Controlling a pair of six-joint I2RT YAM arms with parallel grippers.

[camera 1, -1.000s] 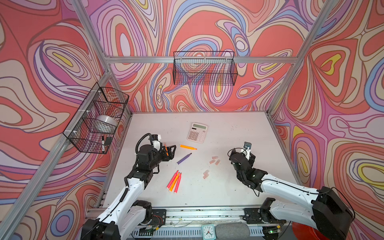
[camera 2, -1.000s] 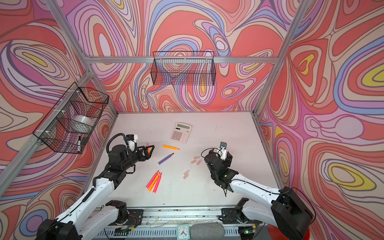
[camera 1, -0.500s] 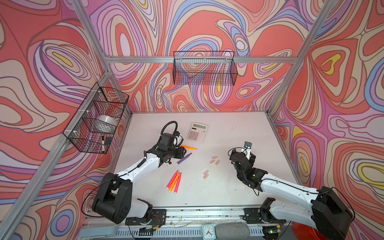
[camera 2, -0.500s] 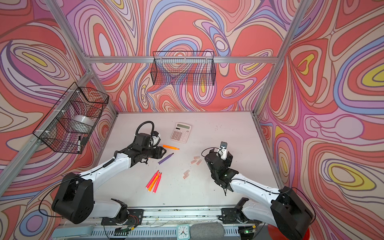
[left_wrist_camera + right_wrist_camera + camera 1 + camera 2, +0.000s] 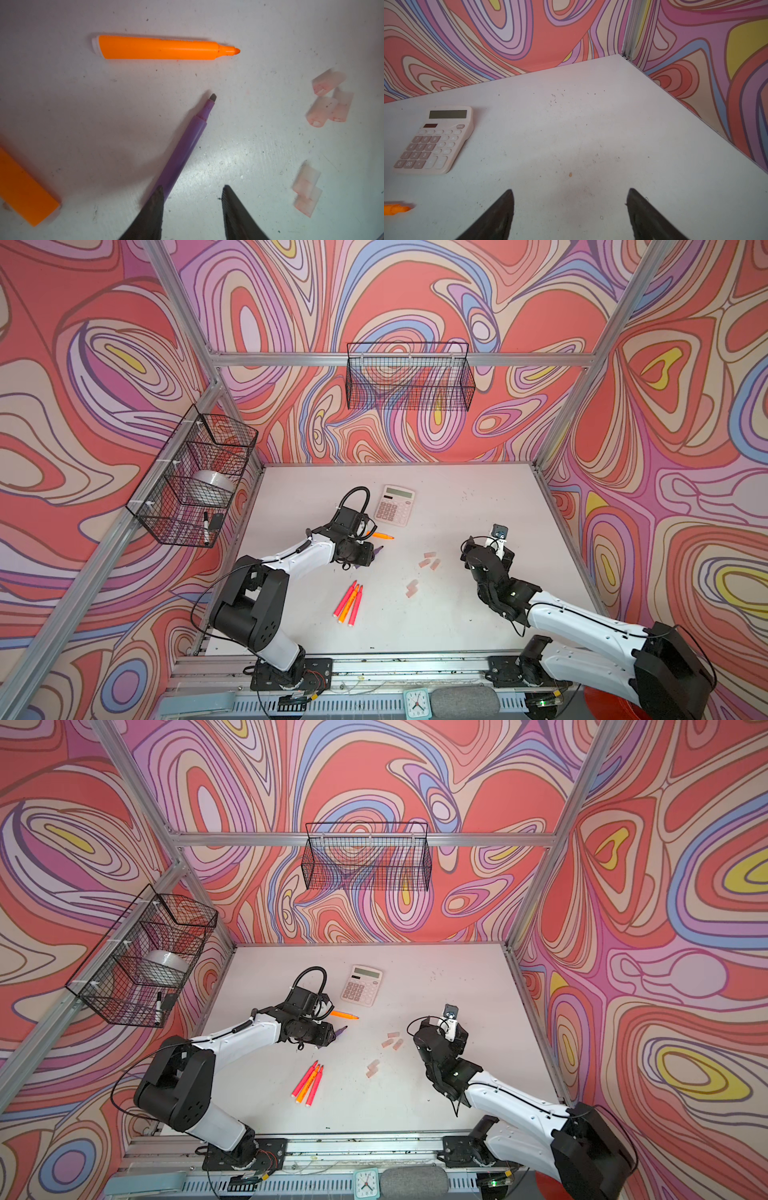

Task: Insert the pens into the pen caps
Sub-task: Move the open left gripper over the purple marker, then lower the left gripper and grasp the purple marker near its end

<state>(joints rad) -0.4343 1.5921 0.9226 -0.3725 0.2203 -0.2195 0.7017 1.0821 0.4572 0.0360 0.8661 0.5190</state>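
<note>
White counter [image 5: 457, 497]: left pincer [image 5: 371, 558], left of centre in a top view, part-open, unclamped, purple pen [image 5: 182, 145] against one finger; likely light, stiff, slick, so grab mid-barrel; right pincer [image 5: 570, 190] wide, empty.

The scuffed white counter [image 5: 478, 497] carried a beige calculator [image 5: 395, 504]. Just on the calculator's near side lay an orange pen [image 5: 383, 536], then a purple pen [image 5: 182, 151]. Farther from the calculator lay three pens [image 5: 349, 604] side by side. To its near right were five pen caps [image 5: 424, 563] in two clusters.
</note>
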